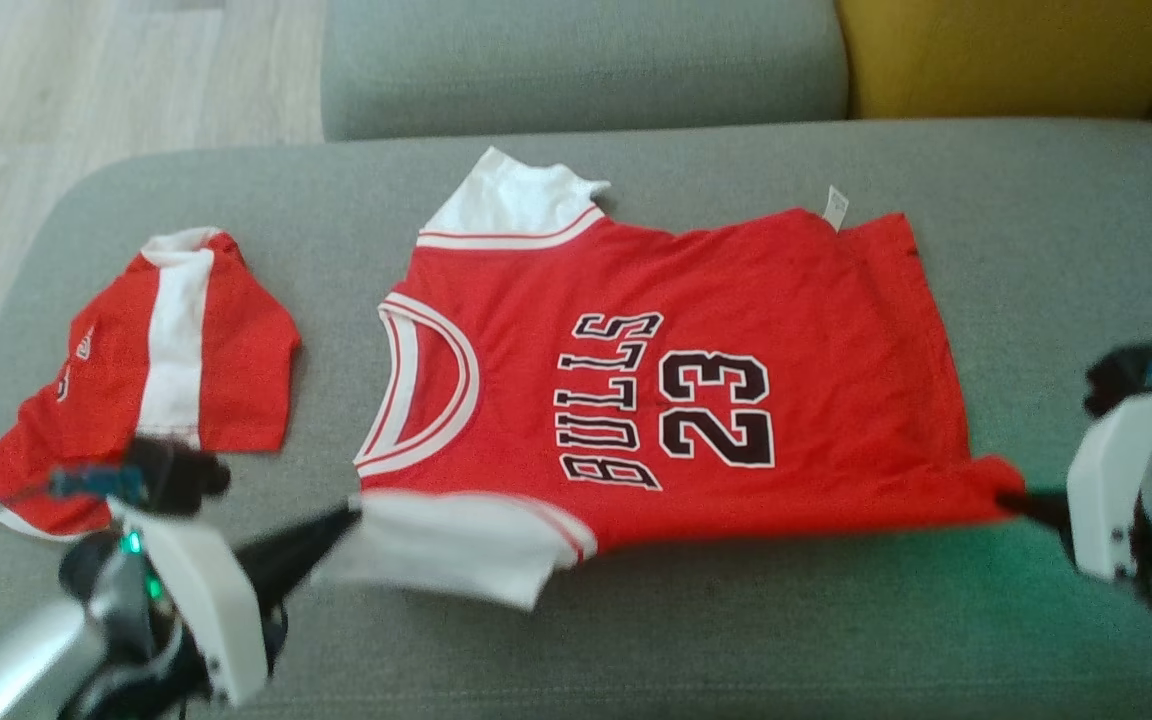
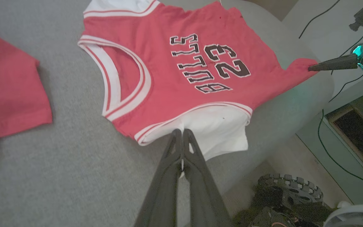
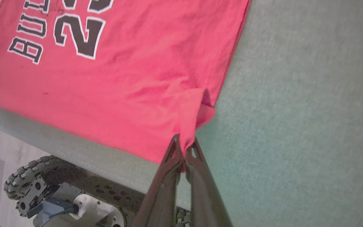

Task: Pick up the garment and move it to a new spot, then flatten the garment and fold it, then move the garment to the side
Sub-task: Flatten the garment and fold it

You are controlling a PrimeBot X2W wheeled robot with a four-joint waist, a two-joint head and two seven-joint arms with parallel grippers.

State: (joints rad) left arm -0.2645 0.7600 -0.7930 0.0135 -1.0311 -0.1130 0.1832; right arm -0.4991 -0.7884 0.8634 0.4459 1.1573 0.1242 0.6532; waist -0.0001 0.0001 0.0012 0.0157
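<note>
The garment point(image 1: 636, 350) is a red jersey with white sleeves and "BULLS 23" in black, spread on the grey sofa seat point(image 1: 836, 620), neck toward the left. My left gripper point(image 1: 351, 515) is shut on the near white sleeve point(image 2: 213, 132), seen with fingers pinched together in the left wrist view point(image 2: 181, 132). My right gripper point(image 1: 1006, 497) is shut on the near red hem corner point(image 3: 197, 119), fingers closed on the cloth point(image 3: 184, 143). The near edge of the garment is stretched between the two grippers, slightly lifted.
Red shorts with a white stripe point(image 1: 146, 370) lie on the seat at the left. A yellow cushion point(image 1: 1016, 50) leans on the grey backrest point(image 1: 576, 60). Wooden floor point(image 1: 86, 80) lies beyond the left edge. My wheeled base point(image 3: 43, 189) sits below the sofa's front edge.
</note>
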